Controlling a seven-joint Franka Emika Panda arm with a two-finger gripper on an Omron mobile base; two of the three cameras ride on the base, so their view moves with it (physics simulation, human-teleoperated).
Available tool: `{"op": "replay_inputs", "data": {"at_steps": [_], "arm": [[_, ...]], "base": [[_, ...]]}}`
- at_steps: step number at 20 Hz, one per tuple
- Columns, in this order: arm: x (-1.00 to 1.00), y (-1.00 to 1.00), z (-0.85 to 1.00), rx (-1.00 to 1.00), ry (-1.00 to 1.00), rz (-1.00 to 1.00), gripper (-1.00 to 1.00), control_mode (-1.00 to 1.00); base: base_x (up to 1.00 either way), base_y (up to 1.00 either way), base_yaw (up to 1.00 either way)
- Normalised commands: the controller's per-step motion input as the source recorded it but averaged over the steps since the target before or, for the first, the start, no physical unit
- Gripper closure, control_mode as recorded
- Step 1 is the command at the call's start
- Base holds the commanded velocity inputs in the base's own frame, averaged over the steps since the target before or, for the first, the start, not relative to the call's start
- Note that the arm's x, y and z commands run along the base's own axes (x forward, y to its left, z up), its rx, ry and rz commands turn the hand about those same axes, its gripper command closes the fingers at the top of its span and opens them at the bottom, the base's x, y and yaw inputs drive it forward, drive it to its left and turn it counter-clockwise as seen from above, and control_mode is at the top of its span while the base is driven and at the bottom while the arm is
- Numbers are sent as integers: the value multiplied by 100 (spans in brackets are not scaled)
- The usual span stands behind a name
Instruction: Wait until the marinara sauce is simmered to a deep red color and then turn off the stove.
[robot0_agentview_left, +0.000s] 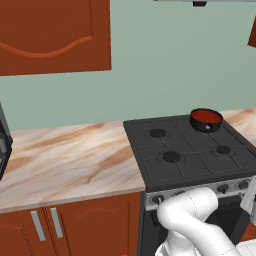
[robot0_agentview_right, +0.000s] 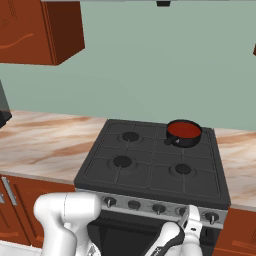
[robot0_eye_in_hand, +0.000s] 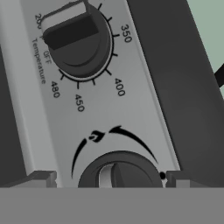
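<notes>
Marinara sauce (robot0_agentview_left: 205, 116) sits in a small black pan (robot0_agentview_right: 184, 133) on the rear right burner of the stove (robot0_agentview_right: 150, 165). Colour reads as a fairly deep red in both base views, so I'd judge the wait is about over and the knob turn is the step in hand.

Gripper (robot0_eye_in_hand: 109, 177) is down at the silver front strip (robot0_eye_in_hand: 131, 100), jaws spread wide, one fingertip on each side of a dark round knob (robot0_eye_in_hand: 120, 173). Not gripping yet; there's a gap between each tip and the knob. In the right base view the hand is low at the front of the stove, near the second knob from the right.

A second knob (robot0_eye_in_hand: 78, 41) next along the strip has temperature marks (350, 400, 450, 480) and an OFF label. Looks like the oven dial, not the target. Leave it.

For a clean turn:
- Confirm this knob drives the rear right burner. The marking above it is a curved taper with a small flame icon; I can't read which burner it maps to.
- Centre the knob between the tips before closing, so the grip doesn't skid off its rim.
- Close squarely on the raised ridge, not the round skirt; the ridge gives torque.
- Rotate about the knob's own axis, no sideways push on the strip.
- Stop at the off position; can't tell from here which way that is.
</notes>
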Motion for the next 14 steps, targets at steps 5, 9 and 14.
{"op": "replay_inputs", "data": {"at_steps": [5, 9, 14], "arm": [[0, 0, 0, 0, 0, 0, -100, -100], [0, 0, 0, 0, 0, 0, -100, -100], [0, 0, 0, 0, 0, 0, -100, -100]], "base": [[0, 0, 0], [0, 0, 0], [0, 0, 0]]}}
